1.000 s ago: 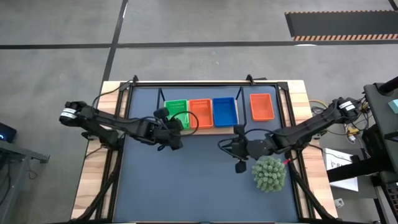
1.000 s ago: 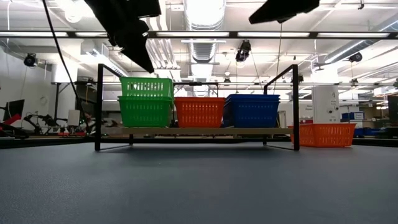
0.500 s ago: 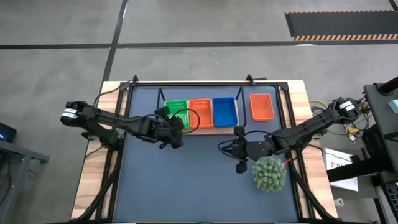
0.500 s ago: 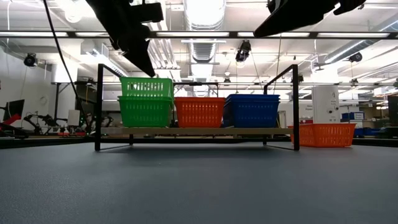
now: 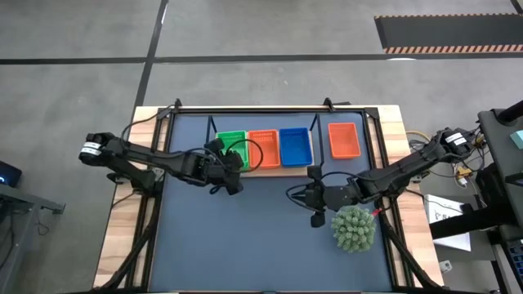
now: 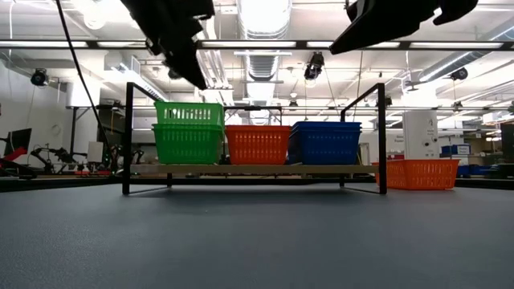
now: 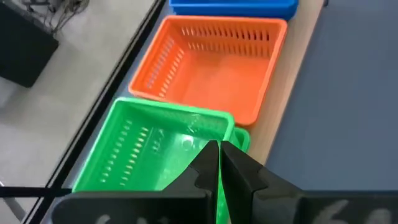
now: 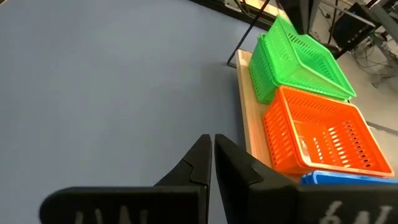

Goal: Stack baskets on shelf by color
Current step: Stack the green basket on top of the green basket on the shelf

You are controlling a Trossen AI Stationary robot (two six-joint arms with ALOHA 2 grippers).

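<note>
Looking straight down, the high view shows the shelf (image 5: 263, 170) — a pale wood board in a thin black wire frame — carrying three stacks side by side: the green baskets (image 5: 232, 147), the orange baskets (image 5: 263, 147) and the blue baskets (image 5: 295, 145). A lone orange basket (image 5: 344, 139) sits on the table (image 5: 245, 237) just beyond the shelf's end. The left hand (image 5: 231, 158) hovers over the green stack; the right hand (image 5: 315, 173) hangs near the shelf's front edge, beside a round spiky plant ball (image 5: 353, 228). No readable writing shows anywhere.

From table height, the low view shows every basket as ribbed, slotted plastic with a solid rim. The top green one (image 6: 189, 113) sits nested in the one beneath, and the dark left arm comes down above it.

The left wrist view shows its fingers (image 7: 202, 169) pressed together, closed on nothing, over the green basket's perforated floor, with the shallow rectangular orange one beside it.

The right wrist view shows that hand's fingertips (image 8: 198, 160) likewise shut and empty above the smooth blue-grey mat (image 8: 112, 81), with the top green basket sitting tilted on its stack.
</note>
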